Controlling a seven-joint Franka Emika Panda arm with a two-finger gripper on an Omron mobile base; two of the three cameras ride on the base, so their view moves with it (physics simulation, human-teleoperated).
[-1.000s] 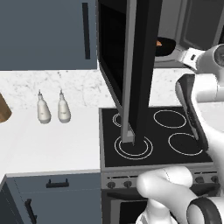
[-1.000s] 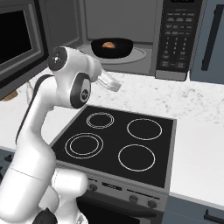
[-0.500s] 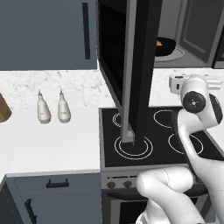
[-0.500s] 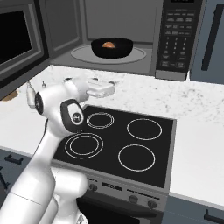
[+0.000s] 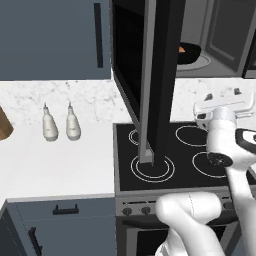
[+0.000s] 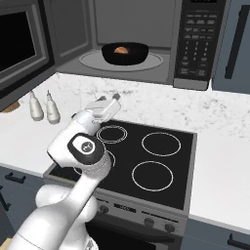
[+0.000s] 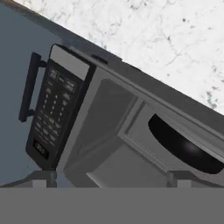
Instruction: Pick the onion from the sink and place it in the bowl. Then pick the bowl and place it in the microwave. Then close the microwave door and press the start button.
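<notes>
The microwave (image 6: 197,44) hangs above the stove with the microwave door (image 5: 160,75) swung wide open, also at the left in the right base view (image 6: 19,44). Inside, the black bowl (image 6: 129,57) rests on the pale turntable (image 6: 154,61) and holds the orange-brown onion (image 6: 120,50); bowl (image 5: 192,54) and onion (image 5: 182,49) also show past the door's edge. My gripper (image 6: 108,99) hovers over the stovetop's back left, below and in front of the cavity, open and empty. In the hand view the gripper (image 7: 111,178) looks up at the bowl (image 7: 183,148). The sink is out of view.
A black stovetop (image 6: 146,156) with four rings lies under the hand. Two pale bottles (image 5: 60,125) stand on the white counter to the left. The open door (image 5: 150,150) juts out over the stove's left rings. A dark cabinet handle (image 6: 239,41) is right of the microwave.
The arm has folded down and the hand has drawn back and lower from the microwave opening, over the stovetop. The jaws stayed open. Bowl and onion have not moved.
</notes>
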